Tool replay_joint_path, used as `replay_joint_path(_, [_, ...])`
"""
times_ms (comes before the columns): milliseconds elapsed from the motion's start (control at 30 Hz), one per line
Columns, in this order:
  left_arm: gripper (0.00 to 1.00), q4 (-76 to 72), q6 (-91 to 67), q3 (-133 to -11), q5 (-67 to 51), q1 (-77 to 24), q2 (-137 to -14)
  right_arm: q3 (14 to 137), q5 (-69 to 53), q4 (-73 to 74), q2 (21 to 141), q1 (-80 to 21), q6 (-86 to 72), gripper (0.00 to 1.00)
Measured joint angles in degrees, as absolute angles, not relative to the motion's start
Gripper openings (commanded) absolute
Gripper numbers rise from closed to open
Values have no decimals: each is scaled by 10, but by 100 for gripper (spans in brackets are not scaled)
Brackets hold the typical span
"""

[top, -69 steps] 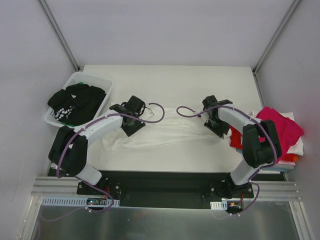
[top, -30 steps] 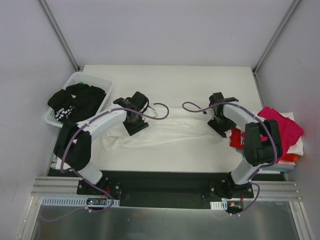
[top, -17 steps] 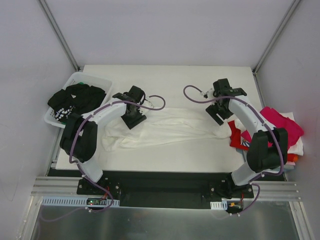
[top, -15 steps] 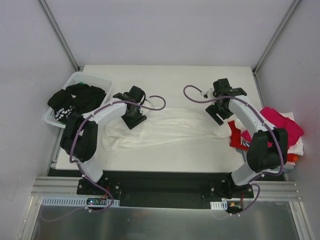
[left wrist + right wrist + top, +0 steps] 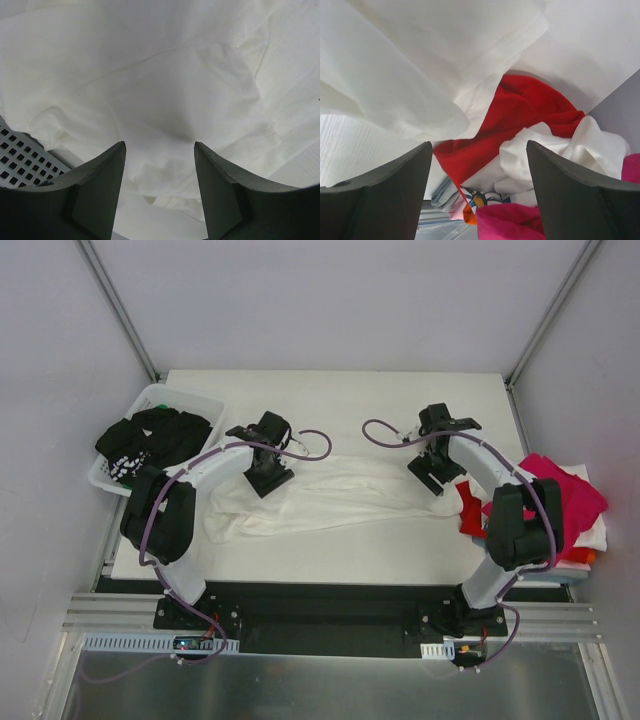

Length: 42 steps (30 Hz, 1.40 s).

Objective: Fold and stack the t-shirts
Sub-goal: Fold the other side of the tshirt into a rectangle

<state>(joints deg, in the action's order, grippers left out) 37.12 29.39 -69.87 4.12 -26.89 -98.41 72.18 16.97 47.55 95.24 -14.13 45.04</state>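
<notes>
A white t-shirt (image 5: 330,495) lies rumpled and stretched across the middle of the table. My left gripper (image 5: 268,472) hovers over its left end, open and empty; the cloth (image 5: 165,95) fills that wrist view. My right gripper (image 5: 437,478) is over the shirt's right end, open and empty, with the white cloth (image 5: 420,65) and a red tee (image 5: 520,115) below it. A pile of tees, magenta (image 5: 565,495), red (image 5: 472,512) and white, sits at the table's right edge. A black tee with white print (image 5: 150,445) fills the basket.
The white plastic basket (image 5: 192,400) stands at the far left; its perforated wall shows in the left wrist view (image 5: 20,157). The pile at the right hangs over the table edge. Metal frame posts rise at both back corners.
The right gripper rose from the white shirt and both shifted slightly toward the back, leaving it much as it was. In the last half second the right gripper came back down and left; the left arm stayed.
</notes>
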Motion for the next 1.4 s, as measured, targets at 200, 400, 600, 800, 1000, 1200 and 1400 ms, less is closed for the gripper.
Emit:
replay_joint_path(200, [57, 362, 294, -695, 48, -269, -984, 744, 174, 453, 1005, -136, 451, 78])
replay_joint_path(400, [57, 352, 294, -687, 50, -267, -984, 807, 137, 450, 1028, -117, 434, 78])
replay_joint_path(600, [56, 345, 293, -682, 50, -261, -984, 832, 105, 451, 1031, -113, 420, 77])
replay_joint_path(800, [56, 336, 293, -679, 50, -258, -984, 832, 85, 455, 1051, -113, 412, 75])
replay_joint_path(1000, [56, 332, 292, -679, 50, -258, -984, 833, 67, 455, 1081, -112, 411, 72])
replay_joint_path(1200, [56, 332, 291, -676, 50, -258, -984, 834, 48, 455, 1103, -111, 412, 66])
replay_joint_path(1400, [56, 332, 291, -673, 51, -258, -984, 837, 35, 458, 1120, -110, 416, 55])
